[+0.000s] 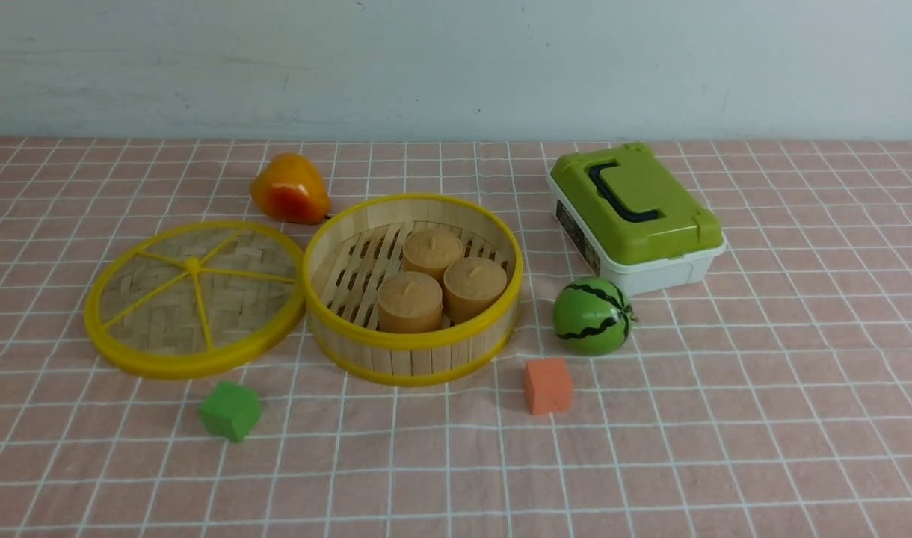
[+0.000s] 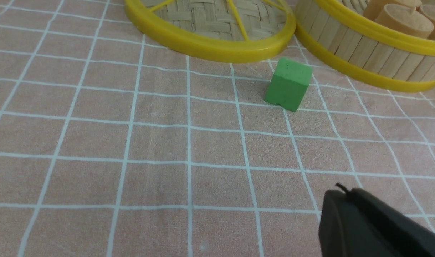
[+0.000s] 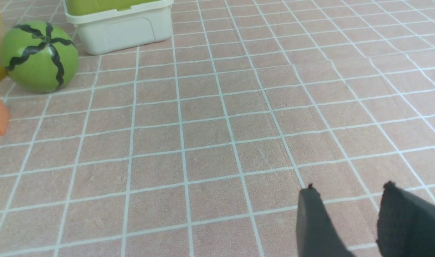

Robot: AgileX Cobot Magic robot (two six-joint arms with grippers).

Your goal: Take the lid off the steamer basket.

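The steamer basket, a round tub of pale bamboo slats with yellow rims, sits upright on the worktop, which has a pink cloth with a white grid. Its top is uncovered, showing three small tan pots on the slatted floor.

The lid, a flat woven disc with yellow spokes and a centre knob, is just left of the basket, its edge touching or nearly touching the basket's rim. An orange fruit-like object is behind the basket to the left; a green cube is in front of it to the left. To the basket's right are a small striped watermelon and, farther back, a white box with a green lid. An orange cube is in front to the right.

The left tool is clenched, with nothing in its grasp. The right tool is released, its fingers parted and holding nothing.

The lid appears to be off, so the task looks complete. Doing this last step well means leaving the lid beside the basket and keeping both tools away, since a nudge could push it against the basket or green cube.
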